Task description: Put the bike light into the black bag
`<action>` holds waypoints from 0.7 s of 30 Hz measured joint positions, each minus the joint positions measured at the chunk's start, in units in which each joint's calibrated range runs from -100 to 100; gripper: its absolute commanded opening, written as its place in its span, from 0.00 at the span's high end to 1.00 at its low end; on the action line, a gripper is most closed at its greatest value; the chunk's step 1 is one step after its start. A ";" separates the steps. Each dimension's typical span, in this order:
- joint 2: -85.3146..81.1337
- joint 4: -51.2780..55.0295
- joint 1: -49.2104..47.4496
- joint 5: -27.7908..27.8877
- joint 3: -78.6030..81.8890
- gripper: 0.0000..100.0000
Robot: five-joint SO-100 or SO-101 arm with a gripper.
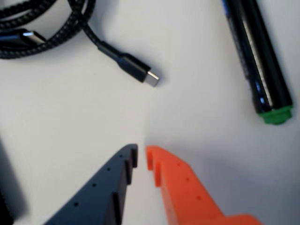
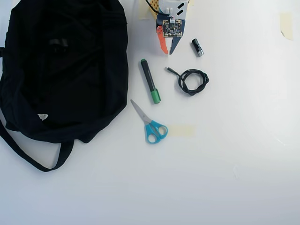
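Plainly, the white table (image 2: 234, 154) offers several wrong targets, and that is the main danger. The black bag (image 2: 89, 89) lies well off to the left of the gripper (image 2: 168, 52) in the overhead view, slumped flat with its strap trailing toward the near edge. On its upper part sits a small blocky dark shape that I take for the bike light (image 2: 58, 44). It is black on black, so I cannot tell whether it rests on top of the fabric or inside an opening.

If it only lies on the cloth, a nudge could slide it off, or a grasp could catch a fold of the bag with it and drag the whole bag.

The scissors (image 2: 151, 125) lie below the gripper and clear of it. The green-capped marker (image 2: 150, 80) is just below and to the left in that view. The coiled cable (image 2: 192, 81) sits below and to the right, its plug (image 1: 149, 77) straight ahead of the fingertips in the wrist view. A short black-and-silver cylinder (image 2: 197, 47) stands just beside the gripper on the right, easy to mistake for the light.

The gripper (image 1: 141, 154) has its tips drawn almost together, a thin slit between them, holding nothing. Lowering here would land on bare table or snag the cable
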 measured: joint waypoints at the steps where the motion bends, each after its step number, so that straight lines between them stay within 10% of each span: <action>1: 0.00 0.09 -0.29 0.00 0.00 0.98; 21: 0.00 0.09 -0.73 -0.10 0.00 0.98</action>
